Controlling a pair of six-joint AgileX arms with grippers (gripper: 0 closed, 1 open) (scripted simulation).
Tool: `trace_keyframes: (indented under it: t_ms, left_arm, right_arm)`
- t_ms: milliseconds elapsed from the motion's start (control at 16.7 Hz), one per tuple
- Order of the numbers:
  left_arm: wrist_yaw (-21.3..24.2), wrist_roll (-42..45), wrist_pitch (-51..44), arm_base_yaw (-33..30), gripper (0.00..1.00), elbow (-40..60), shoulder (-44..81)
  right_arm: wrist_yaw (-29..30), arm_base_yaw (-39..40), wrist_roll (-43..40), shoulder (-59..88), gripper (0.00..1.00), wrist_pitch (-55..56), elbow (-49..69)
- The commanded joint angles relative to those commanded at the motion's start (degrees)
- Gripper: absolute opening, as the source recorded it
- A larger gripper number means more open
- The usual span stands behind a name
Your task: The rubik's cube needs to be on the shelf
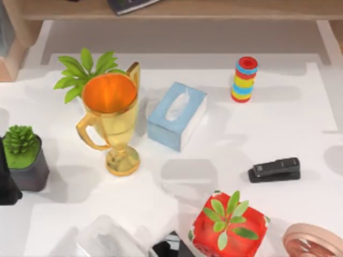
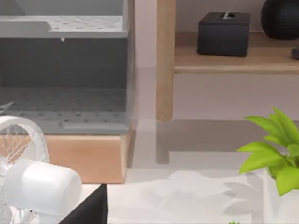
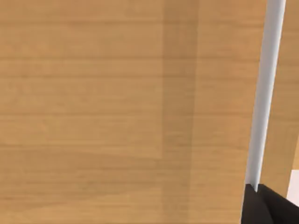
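Right arm log. The wrist camera sat hard up against pale wood, so I judged the shelf [image 3: 117, 112] to be just ahead of the right pincer. I could not tell how far the pincer was open, nor whether it had hold of anything. I also could not tell where the rubik's cube was. The left arm [image 1: 6, 184] was parked at the table's left edge.

Risks, as I judged them:
- With the wood this close, a further push could knock the pincer against the board or its upright panel.
- If the cube was in the grip, letting go near the board's front lip could drop it to the table.
- A book [image 1: 131, 5] took up part of the board, well to one side of the pincer, and a blind placement could land on it.

Count on the table, all well apart from the right pincer:
- one gold trophy [image 1: 110, 118]
- one tissue box [image 1: 177, 115]
- one ring stack [image 1: 244, 79]
- one stapler [image 1: 274, 169]
- one red box [image 1: 252, 238]
- one pink fan [image 1: 313, 243]
- one succulent [image 1: 20, 140]
- one leafy plant [image 1: 80, 72]
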Motion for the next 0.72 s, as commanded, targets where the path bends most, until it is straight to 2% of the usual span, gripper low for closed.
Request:
trace_keyframes:
  t_ms: [540,720]
  left_arm:
    - [0.00,0.00,0.00,0.00,1.00,0.00,0.00]
    - [0.00,0.00,0.00,0.00,1.00,0.00,0.00]
  right_arm:
    - [0.00,0.00,0.00,0.00,0.98,0.00,0.00]
    - [0.00,0.00,0.00,0.00,1.00,0.00,0.00]
